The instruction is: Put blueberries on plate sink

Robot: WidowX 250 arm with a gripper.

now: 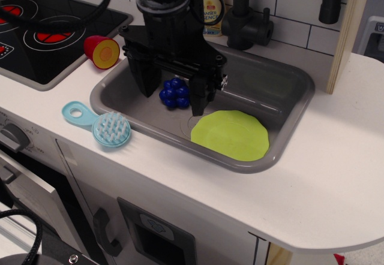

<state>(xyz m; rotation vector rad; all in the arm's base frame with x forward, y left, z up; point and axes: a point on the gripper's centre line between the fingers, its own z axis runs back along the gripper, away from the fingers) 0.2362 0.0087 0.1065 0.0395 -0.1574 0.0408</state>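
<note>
Down in the grey sink (pixel 273 76), lime-green plate (pixel 230 135) lies flat at the right end, bare, ready to receive. Gripper (pixel 173 93) hangs over the basin's middle, jaws spread wide, straddling the blueberries (pixel 174 92), likely lining up a grasp; contact unclear.

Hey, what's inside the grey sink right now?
In the sink: the lime-green plate, bare, and the blueberries between the gripper fingers. The gripper hides the floor behind it.
</note>
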